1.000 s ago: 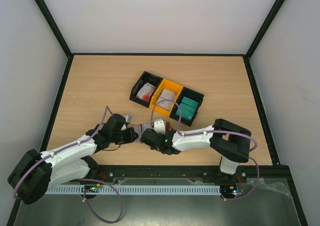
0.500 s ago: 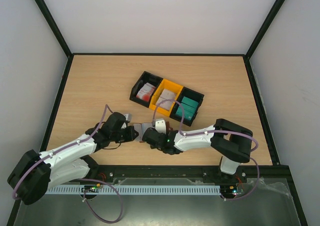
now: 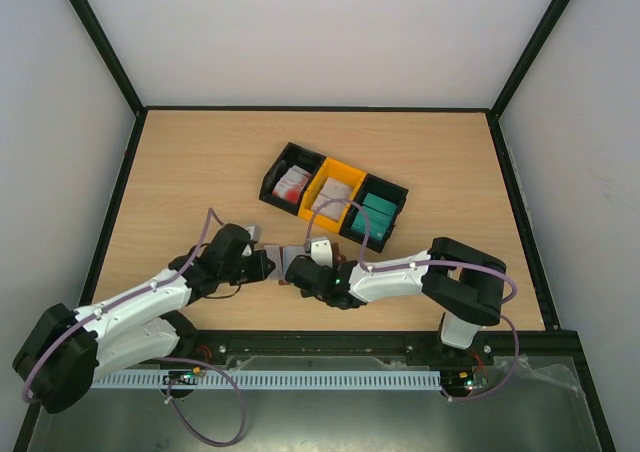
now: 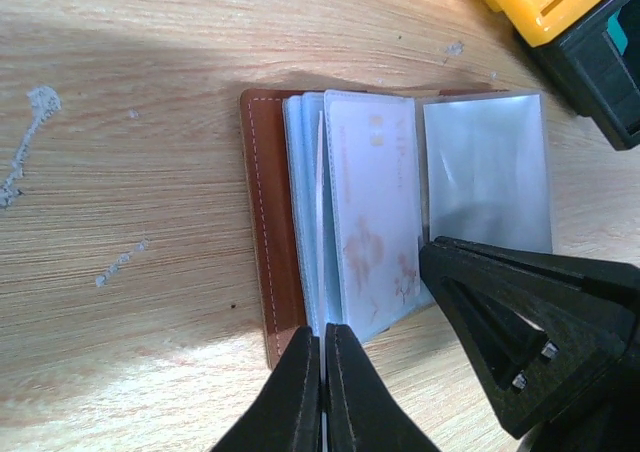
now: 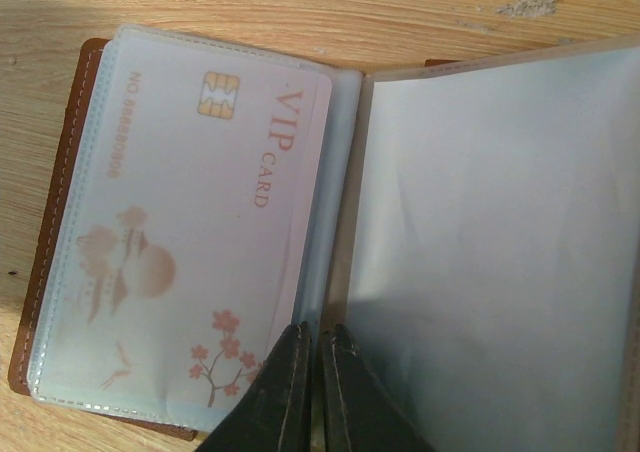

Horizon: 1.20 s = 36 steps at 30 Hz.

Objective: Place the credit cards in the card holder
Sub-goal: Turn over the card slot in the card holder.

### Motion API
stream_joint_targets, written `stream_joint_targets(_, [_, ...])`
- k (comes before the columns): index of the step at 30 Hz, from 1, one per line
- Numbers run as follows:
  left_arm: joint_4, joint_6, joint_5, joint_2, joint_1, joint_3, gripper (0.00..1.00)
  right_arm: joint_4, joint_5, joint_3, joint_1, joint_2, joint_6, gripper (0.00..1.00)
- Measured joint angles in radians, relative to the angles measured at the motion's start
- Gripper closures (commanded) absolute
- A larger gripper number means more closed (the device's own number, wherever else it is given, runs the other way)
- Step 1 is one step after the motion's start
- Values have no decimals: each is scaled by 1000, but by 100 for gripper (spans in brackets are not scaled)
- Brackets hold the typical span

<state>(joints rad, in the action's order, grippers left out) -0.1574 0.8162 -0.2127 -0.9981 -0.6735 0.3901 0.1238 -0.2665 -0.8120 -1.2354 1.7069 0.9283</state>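
The card holder (image 4: pixel 262 222) lies open on the table, brown leather with pale blue sleeves, between both grippers (image 3: pixel 291 259). A white credit card (image 5: pixel 190 222) with pink blossoms sits inside one sleeve (image 4: pixel 372 212). My left gripper (image 4: pixel 323 337) is shut on the near edge of a pale sleeve. My right gripper (image 5: pixel 318 340) is shut on a sleeve edge beside the spine, with an empty sleeve (image 5: pixel 490 262) lying to its right. More credit cards rest in the bins: white and red (image 3: pixel 292 183), white (image 3: pixel 333 194), teal (image 3: pixel 375 215).
Three joined bins stand behind the wallet: black (image 3: pixel 277 175), yellow (image 3: pixel 345 172) and black (image 3: pixel 395 193). In the left wrist view the yellow bin (image 4: pixel 540 2) is at the top right, and the right arm's black fingers (image 4: pixel 500 302) cross close to mine.
The right gripper has barely moved. Both jaws stay shut on the wallet's sleeves.
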Motion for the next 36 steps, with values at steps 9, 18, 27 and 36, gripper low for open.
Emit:
stream_joint_targets(9, [3,3,8,34,0,1,97,-11,5,3,3,0,0,94])
stream_joint_targets(18, [37,3,3,-6,0,1,98,-22,7,6,5,0,0,94])
stream_joint_targets(27, [62,4,-7,-50,0,1,97,-24,7,7,5,0,0,94])
stream_joint_targets(36, [115,8,-56,-63,0,-5,97,-40,13,21,6,-10,3,94])
